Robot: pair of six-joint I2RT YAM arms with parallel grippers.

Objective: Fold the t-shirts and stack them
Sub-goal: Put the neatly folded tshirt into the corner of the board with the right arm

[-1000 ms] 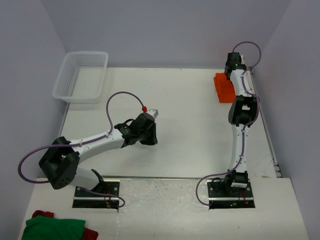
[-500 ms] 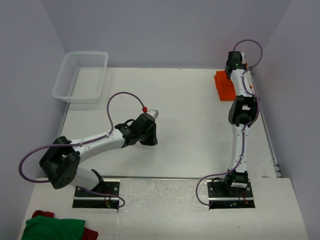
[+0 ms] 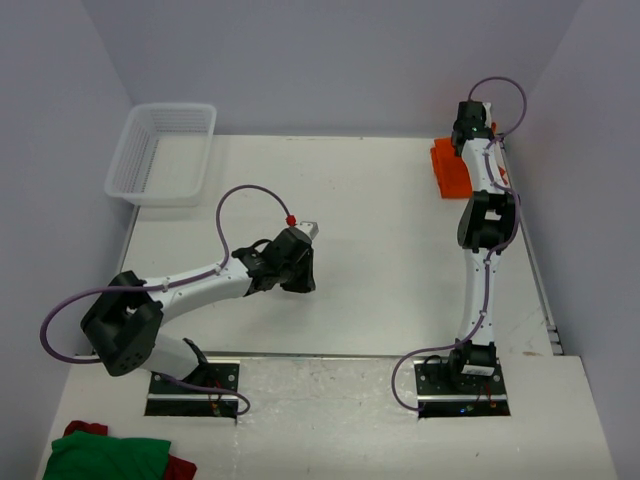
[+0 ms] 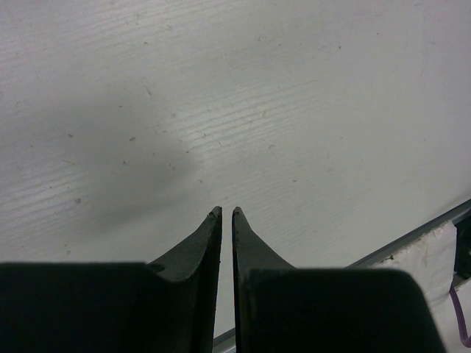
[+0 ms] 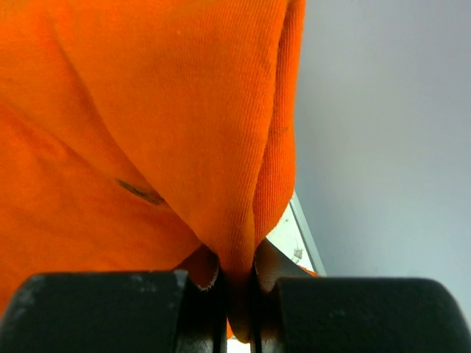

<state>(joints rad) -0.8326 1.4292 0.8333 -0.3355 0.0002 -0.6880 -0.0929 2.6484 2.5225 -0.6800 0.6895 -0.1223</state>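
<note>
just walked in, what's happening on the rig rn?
The right arm is stretched to the far right corner of the table, and the right gripper is shut on a fold of the orange t-shirt, which lies there as a compact bundle. The left gripper is shut on nothing and hangs over bare table left of centre. A white basket sits at the far left, and a green garment lies by the left base.

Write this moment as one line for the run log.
left gripper: shut, empty, above table | right gripper: shut on orange t-shirt, far right corner
</note>
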